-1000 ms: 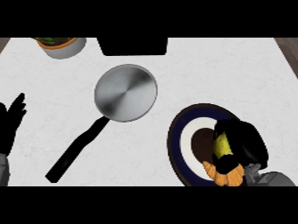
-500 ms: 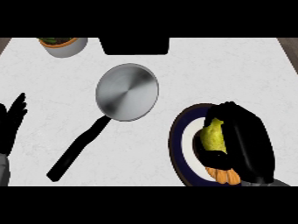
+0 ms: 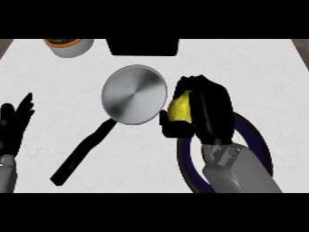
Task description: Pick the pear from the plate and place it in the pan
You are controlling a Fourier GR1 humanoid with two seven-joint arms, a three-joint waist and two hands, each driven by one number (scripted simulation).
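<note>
My right hand (image 3: 209, 108) is curled round the yellow pear (image 3: 179, 107), holding it above the counter just right of the pan. The silver pan (image 3: 134, 94) lies in the middle, its black handle (image 3: 83, 152) running down to the lower left. The dark blue-rimmed plate (image 3: 187, 163) sits at the lower right, mostly covered by my right forearm. My left hand (image 3: 9, 128) rests open at the left edge, fingers pointing up.
A white pot (image 3: 70, 47) with an orange rim and a green plant stands at the back left. A black block (image 3: 142, 46) sits at the back centre. The wooden floor beyond the counter shows at both top corners.
My right hand lifted the pear off the plate and carried it up and left, to the pan's right rim. The left hand stayed still.
</note>
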